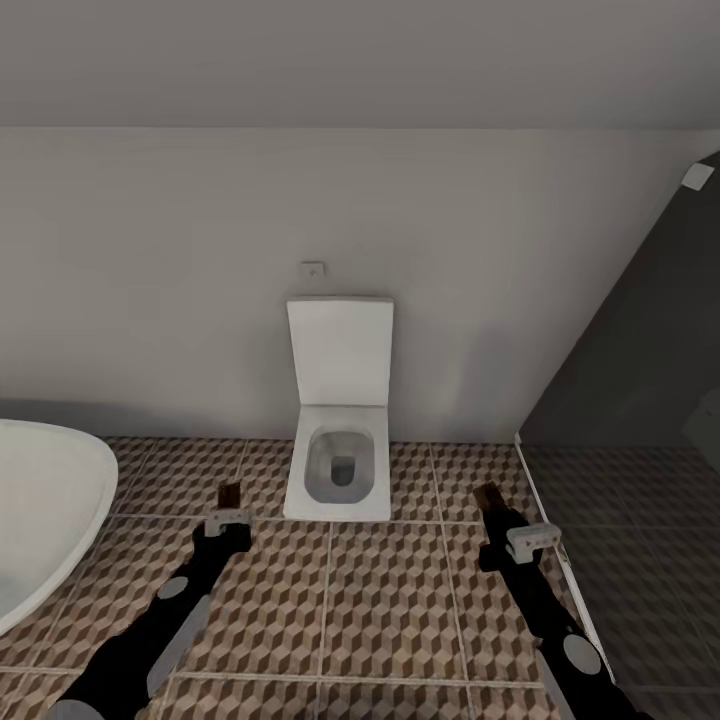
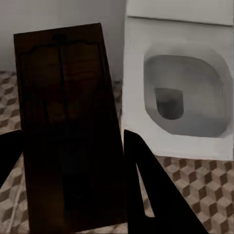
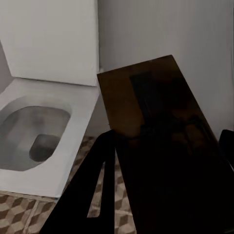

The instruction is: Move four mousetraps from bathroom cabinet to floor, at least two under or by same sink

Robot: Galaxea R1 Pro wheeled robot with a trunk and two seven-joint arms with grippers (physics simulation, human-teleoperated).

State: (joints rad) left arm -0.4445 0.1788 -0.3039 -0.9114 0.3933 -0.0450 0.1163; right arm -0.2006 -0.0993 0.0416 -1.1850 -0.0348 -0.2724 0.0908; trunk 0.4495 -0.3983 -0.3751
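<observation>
Above the bathroom floor (image 1: 380,590), before a toilet (image 1: 340,440), each pincer pinching a mousetrap: left pincer (image 1: 229,500), right pincer (image 1: 492,503).

Toilet (image 1: 339,440) centre vs back wall (image 1: 200,250), tub (image 1: 45,510) left, shower glass (image 1: 640,340) right.

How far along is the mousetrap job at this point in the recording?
Done: no mousetrap lies on the visible bathroom floor yet. In hand: the left gripper holds one mousetrap, and the right gripper holds another mousetrap, both above the tiles in front of the toilet. Left: setting these down, perhaps by the white basin. Any other traps aren't visible here.
</observation>
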